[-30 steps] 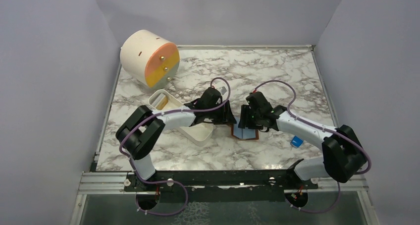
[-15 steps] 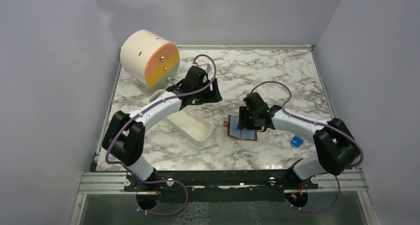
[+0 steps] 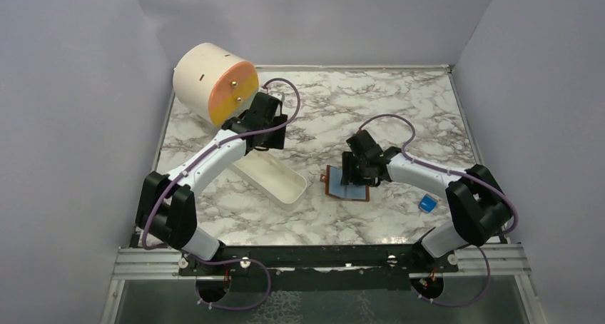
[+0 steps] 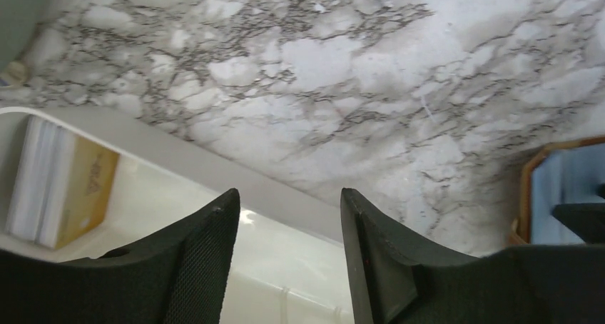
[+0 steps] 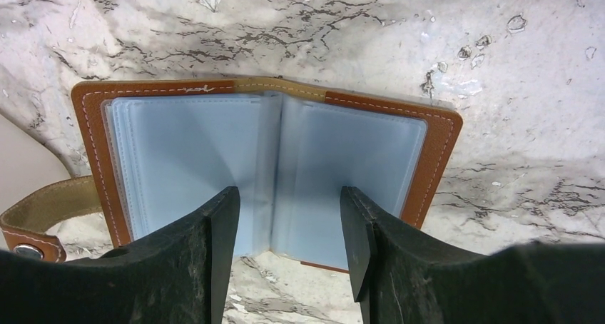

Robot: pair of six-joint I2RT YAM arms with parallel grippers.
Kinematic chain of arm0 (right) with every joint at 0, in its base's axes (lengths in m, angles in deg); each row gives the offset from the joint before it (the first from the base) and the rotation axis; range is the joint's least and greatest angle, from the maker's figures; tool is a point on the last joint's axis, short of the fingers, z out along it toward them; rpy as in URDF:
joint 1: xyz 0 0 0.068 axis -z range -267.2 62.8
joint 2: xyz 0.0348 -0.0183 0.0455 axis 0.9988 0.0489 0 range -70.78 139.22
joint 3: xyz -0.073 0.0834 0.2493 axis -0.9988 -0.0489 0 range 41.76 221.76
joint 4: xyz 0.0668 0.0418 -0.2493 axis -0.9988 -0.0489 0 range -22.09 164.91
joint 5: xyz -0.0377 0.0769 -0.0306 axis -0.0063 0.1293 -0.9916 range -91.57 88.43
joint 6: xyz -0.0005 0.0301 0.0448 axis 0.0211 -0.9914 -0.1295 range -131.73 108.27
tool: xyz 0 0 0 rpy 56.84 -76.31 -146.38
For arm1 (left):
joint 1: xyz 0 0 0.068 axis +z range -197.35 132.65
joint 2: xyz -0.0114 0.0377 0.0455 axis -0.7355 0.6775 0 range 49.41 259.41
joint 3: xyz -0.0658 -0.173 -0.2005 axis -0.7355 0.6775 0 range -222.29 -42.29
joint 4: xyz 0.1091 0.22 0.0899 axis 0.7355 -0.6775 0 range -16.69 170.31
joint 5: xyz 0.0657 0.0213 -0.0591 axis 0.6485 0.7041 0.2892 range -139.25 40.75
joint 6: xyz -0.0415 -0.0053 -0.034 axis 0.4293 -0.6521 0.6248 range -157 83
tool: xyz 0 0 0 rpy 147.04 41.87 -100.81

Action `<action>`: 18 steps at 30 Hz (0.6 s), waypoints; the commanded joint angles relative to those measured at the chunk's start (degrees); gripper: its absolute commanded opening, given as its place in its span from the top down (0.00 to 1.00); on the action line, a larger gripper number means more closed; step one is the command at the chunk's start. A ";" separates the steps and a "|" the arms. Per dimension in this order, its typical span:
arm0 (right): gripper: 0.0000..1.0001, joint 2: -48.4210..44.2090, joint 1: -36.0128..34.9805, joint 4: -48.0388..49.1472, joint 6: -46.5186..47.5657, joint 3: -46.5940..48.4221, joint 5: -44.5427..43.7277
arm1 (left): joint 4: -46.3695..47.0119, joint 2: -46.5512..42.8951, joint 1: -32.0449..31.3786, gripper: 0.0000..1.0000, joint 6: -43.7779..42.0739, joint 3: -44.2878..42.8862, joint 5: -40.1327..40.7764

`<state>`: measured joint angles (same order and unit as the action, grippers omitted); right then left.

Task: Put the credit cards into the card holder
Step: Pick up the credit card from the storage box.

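The card holder (image 3: 347, 187) lies open on the marble table, brown outside with pale blue pockets (image 5: 214, 160) and a snap tab (image 5: 28, 228) at its left. My right gripper (image 5: 289, 217) is open and empty, its fingertips over the wallet's near edge either side of the fold; it also shows in the top view (image 3: 357, 168). My left gripper (image 4: 289, 217) is open and empty above the white tray (image 4: 235, 188). A stack of cards (image 4: 60, 181), orange-yellow card on top, lies in the tray's far end. In the top view the left gripper (image 3: 265, 133) hides the cards.
A large cream cylinder with an orange face (image 3: 214, 83) lies at the back left, close to the left gripper. A small bright-blue block (image 3: 427, 204) sits by the right arm. Grey walls enclose the table on three sides.
My left gripper has swung from beside the wallet back and left along the tray to its far end. My right gripper has shifted slightly left over the open wallet.
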<state>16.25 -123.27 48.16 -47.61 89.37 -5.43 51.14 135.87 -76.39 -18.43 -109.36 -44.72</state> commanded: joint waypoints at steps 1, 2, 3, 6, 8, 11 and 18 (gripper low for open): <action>0.45 -0.43 -0.66 -2.84 0.36 2.25 0.16 | -3.14 -2.70 2.50 0.46 -8.00 -1.51 9.82; 0.45 -0.60 -0.66 -2.90 0.49 2.65 1.00 | -2.91 -2.79 3.47 0.46 -9.34 -1.41 9.40; 0.45 -0.62 -0.78 -2.96 0.46 3.15 1.60 | -2.49 -2.96 4.53 0.46 -11.22 -1.24 8.43; 0.46 -0.13 -1.04 -2.88 0.46 4.01 2.08 | -1.12 -3.38 6.52 0.45 -15.94 -0.12 6.16; 0.45 0.83 -1.15 -2.76 0.75 4.60 2.50 | -0.99 -3.27 7.90 0.44 -17.34 0.46 6.30; 0.45 1.96 -1.51 -2.20 1.33 5.35 3.84 | 1.13 -3.66 9.99 0.44 -21.05 3.10 3.51; 0.45 5.02 -1.83 -2.25 1.03 5.65 2.19 | 7.99 -7.18 10.65 0.43 -28.56 10.73 -0.08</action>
<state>19.04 -124.65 45.96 -47.15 94.01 -3.26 53.94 132.00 -65.94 -40.16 -101.75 -41.66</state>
